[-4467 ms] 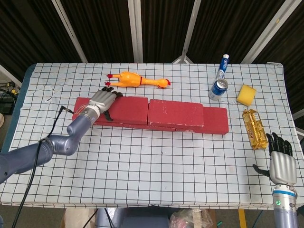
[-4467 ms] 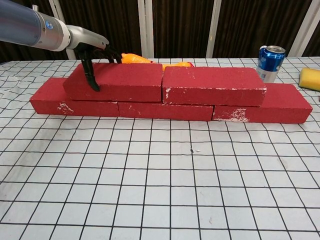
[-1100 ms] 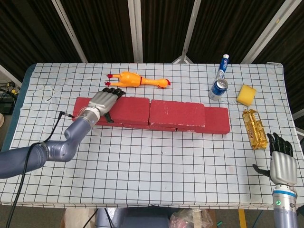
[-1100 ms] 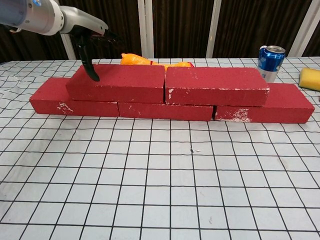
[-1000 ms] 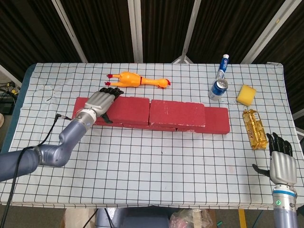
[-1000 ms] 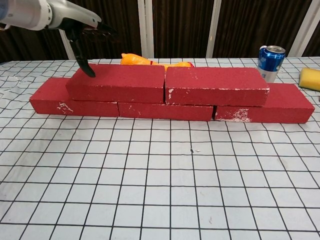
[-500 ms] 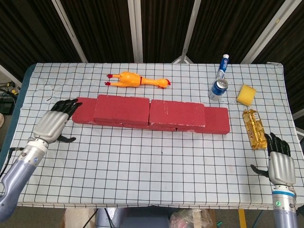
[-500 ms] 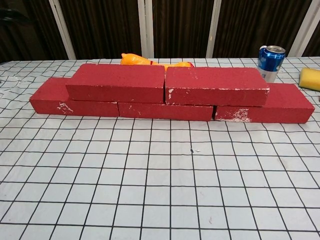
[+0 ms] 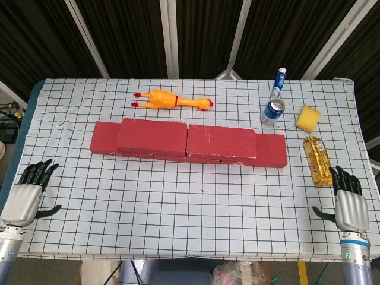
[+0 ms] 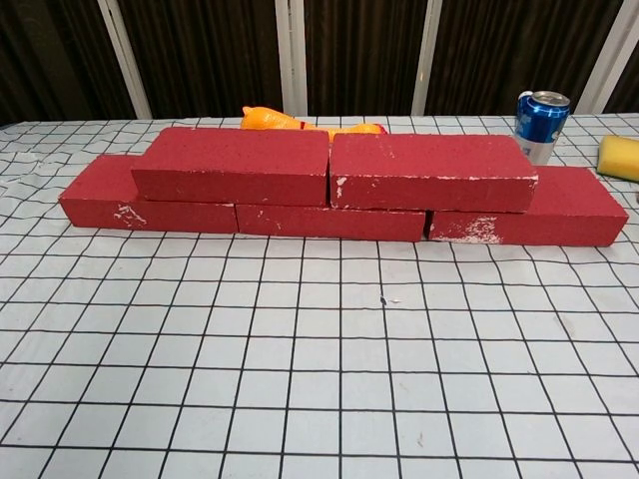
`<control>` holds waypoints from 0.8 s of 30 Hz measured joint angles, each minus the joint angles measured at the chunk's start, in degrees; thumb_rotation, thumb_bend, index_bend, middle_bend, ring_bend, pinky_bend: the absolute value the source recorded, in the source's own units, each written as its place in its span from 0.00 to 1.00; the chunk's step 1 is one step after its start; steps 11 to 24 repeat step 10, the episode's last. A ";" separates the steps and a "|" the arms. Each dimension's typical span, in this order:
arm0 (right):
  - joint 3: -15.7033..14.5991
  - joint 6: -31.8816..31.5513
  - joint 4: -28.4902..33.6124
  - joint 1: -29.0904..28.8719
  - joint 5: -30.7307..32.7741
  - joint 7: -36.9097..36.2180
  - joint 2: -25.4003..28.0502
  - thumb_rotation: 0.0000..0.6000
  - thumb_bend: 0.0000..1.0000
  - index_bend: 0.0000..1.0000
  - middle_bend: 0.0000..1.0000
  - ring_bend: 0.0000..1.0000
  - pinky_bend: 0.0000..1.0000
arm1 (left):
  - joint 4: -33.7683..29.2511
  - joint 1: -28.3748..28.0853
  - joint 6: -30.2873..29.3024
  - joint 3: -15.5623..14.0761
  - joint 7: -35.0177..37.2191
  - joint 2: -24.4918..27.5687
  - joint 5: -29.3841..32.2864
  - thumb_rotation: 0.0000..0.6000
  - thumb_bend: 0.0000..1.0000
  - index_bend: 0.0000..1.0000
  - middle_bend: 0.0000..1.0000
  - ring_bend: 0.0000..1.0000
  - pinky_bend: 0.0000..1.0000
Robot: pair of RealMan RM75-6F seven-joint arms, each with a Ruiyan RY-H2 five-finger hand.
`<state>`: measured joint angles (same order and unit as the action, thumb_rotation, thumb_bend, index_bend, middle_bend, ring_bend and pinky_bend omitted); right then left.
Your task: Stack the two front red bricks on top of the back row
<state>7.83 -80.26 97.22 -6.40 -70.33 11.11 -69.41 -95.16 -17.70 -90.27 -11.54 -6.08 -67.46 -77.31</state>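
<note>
Two red bricks lie side by side on top of a row of red bricks: the left upper brick (image 9: 152, 136) (image 10: 233, 166) and the right upper brick (image 9: 221, 141) (image 10: 429, 172). The bottom row (image 9: 268, 150) (image 10: 95, 199) sticks out at both ends. My left hand (image 9: 25, 197) hovers near the table's front left corner, fingers spread, holding nothing. My right hand (image 9: 348, 204) is at the front right corner, fingers apart and empty. Neither hand shows in the chest view.
A yellow rubber chicken (image 9: 172, 100) lies behind the bricks. At the back right stand a blue can (image 9: 272, 111) (image 10: 540, 122) and a bottle (image 9: 278, 83), with a yellow sponge (image 9: 307, 117) and a yellow packet (image 9: 317, 160) near the right edge.
My left hand has let go of the left upper brick and pulled back to the front left corner. The bricks stay stacked. The right hand has barely moved.
</note>
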 measured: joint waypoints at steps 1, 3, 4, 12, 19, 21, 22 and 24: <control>-0.08 0.09 -0.01 -0.01 -0.18 -0.20 0.12 1.00 0.16 0.03 0.00 0.00 0.00 | 0.77 0.84 -0.18 0.24 -0.29 -0.77 -0.10 1.00 0.00 0.11 0.00 0.00 0.03; -0.24 0.28 0.01 -0.01 -0.48 -0.58 0.46 1.00 0.16 0.03 0.00 0.00 0.00 | 1.48 1.71 -0.20 0.71 -1.03 -1.59 -0.18 1.00 0.00 0.11 0.00 0.00 0.03; -0.30 0.38 0.01 -0.01 -0.59 -0.69 0.58 1.00 0.16 0.03 0.00 0.00 0.00 | 1.58 1.98 -0.17 1.04 -1.55 -1.79 -0.43 1.00 0.00 0.11 0.00 0.00 0.03; -0.49 0.08 -0.34 0.05 -1.63 -1.17 0.95 1.00 0.16 0.03 0.00 0.00 0.00 | 1.81 3.53 0.06 2.61 -3.00 -2.23 -1.31 1.00 0.00 0.11 0.00 0.00 0.03; -0.49 0.08 -0.34 0.05 -1.63 -1.17 0.95 1.00 0.16 0.03 0.00 0.00 0.00 | 1.81 3.53 0.06 2.61 -3.00 -2.23 -1.31 1.00 0.00 0.11 0.00 0.00 0.03; -0.49 0.08 -0.34 0.05 -1.63 -1.17 0.95 1.00 0.16 0.03 0.00 0.00 0.00 | 1.81 3.53 0.06 2.61 -3.00 -2.23 -1.31 1.00 0.00 0.11 0.00 0.00 0.03; -0.49 0.08 -0.34 0.05 -1.63 -1.17 0.95 1.00 0.16 0.03 0.00 0.00 0.00 | 1.81 3.53 0.06 2.61 -3.00 -2.23 -1.31 1.00 0.00 0.11 0.00 0.00 0.03; -0.49 0.08 -0.34 0.05 -1.63 -1.17 0.95 1.00 0.16 0.03 0.00 0.00 0.00 | 1.81 3.53 0.06 2.61 -3.00 -2.23 -1.31 1.00 0.00 0.11 0.00 0.00 0.03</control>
